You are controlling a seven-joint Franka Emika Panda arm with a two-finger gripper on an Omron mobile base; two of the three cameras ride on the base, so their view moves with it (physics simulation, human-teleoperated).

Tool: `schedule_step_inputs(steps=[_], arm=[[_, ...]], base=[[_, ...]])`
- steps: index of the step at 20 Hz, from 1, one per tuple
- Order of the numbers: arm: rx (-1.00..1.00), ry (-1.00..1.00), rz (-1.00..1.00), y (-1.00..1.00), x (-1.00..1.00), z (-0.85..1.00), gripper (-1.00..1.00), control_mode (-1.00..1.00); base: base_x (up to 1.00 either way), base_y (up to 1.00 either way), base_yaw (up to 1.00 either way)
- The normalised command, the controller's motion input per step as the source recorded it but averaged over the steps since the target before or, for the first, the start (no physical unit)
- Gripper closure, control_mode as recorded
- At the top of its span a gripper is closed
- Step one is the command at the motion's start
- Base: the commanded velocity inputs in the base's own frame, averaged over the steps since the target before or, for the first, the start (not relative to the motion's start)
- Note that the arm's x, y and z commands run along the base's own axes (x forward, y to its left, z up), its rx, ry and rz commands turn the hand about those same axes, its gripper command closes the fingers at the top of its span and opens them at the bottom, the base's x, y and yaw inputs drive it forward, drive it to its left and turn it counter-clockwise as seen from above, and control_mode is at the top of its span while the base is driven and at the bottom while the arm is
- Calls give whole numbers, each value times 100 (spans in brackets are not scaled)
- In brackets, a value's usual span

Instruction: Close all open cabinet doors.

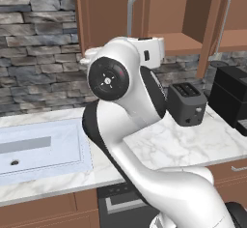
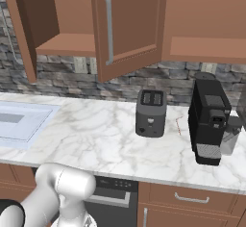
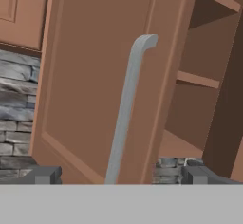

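Two dark fingertips point(image 3: 47, 174) stand far apart at the bottom of the hand view, so the gripper point(image 3: 121, 176) is spread wide and grasps nothing. Between them rises the silver bar handle point(image 3: 127, 109) of an open cabinet door point(image 3: 90, 76), which swings out toward the camera with its recessed panel facing it. To the right of that door the cabinet interior point(image 3: 199, 90) shows bare wooden shelves, and a second door's dark edge point(image 3: 225, 109) cuts across the far right. Grey stone wall point(image 3: 14, 104) shows at the left, below a closed cabinet front.

From the left base view the white arm point(image 1: 130, 101) covers the middle of the scene, and both open doors appear above it: the left one point(image 1: 113, 14) behind the arm's upper joint, the right one point(image 1: 214, 24) seen nearly edge-on with its handle, the open shelf between them. From the right base view the same pair appears without the arm in front: one door point(image 2: 129, 24) hangs open in the middle with its handle toward the left, the other point(image 2: 21, 29) stands at the far left edge.

Below the cabinets runs a white marble counter point(image 2: 96, 139). A dark toaster point(image 2: 151, 113) stands on it, with a black coffee machine point(image 2: 209, 122) to its right and a sink point(image 1: 38, 147) set in at the left. The stacked-stone backsplash lies behind; base cabinets and a dark appliance front sit under the counter's near edge.
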Motion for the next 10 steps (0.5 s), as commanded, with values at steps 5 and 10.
schedule_step_inputs(steps=[5,10], arm=[[-3,1,-5,26,14,0,-100,-100],[-3,3,-8,15,20,0,-100,-100]], base=[[0,0,0],[0,0,0]])
